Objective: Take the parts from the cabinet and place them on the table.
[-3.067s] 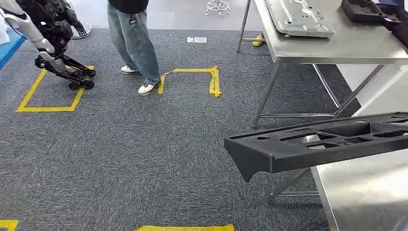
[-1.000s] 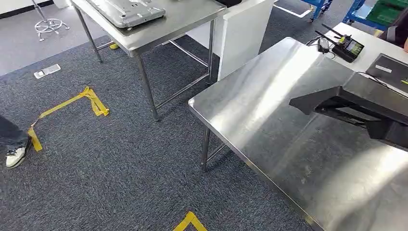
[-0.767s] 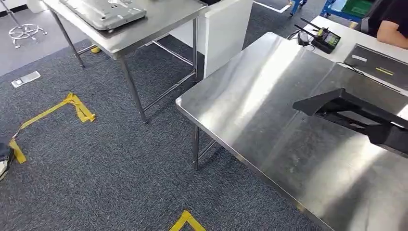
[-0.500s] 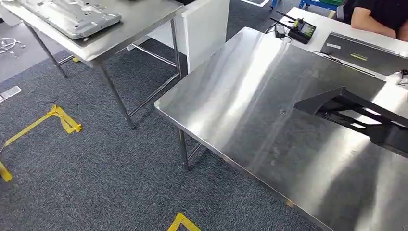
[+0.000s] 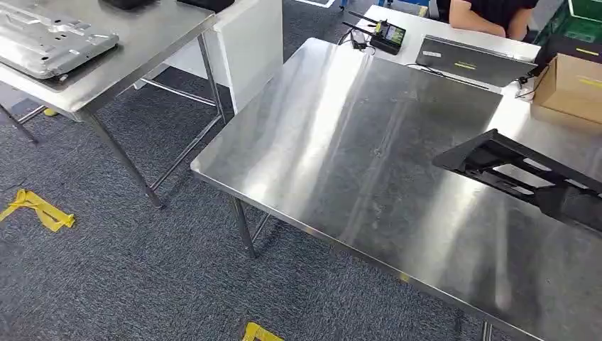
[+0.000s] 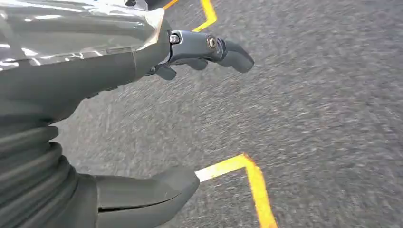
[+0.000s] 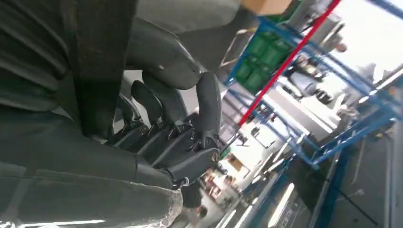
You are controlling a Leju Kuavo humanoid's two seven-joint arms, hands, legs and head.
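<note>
Head view: long black plastic part (image 5: 529,181) held above the right side of the steel counter (image 5: 341,156), tilted, reaching in from the right edge, not resting on the surface. Beyond the counter's far edge, a laptop (image 5: 472,60), a cardboard box (image 5: 571,85), a small black radio device (image 5: 387,34) and a seated person's arm (image 5: 486,13) on a white desk. Off to the left, a second steel counter (image 5: 135,50) carrying a grey metal plate (image 5: 50,44); grey carpet with yellow tape marks (image 5: 39,209) below. Right wrist view: right robot hand (image 7: 161,123) clenched around a dark bar of the black part (image 7: 97,66), thumb and dark fingers (image 7: 209,102) wrapped about it. Left wrist view: left robot hand (image 6: 142,118) released, holding nothing, dark fingers (image 6: 209,47) stretched out apart from the thumb (image 6: 147,190), hanging over carpet with a yellow tape corner (image 6: 247,175).
</note>
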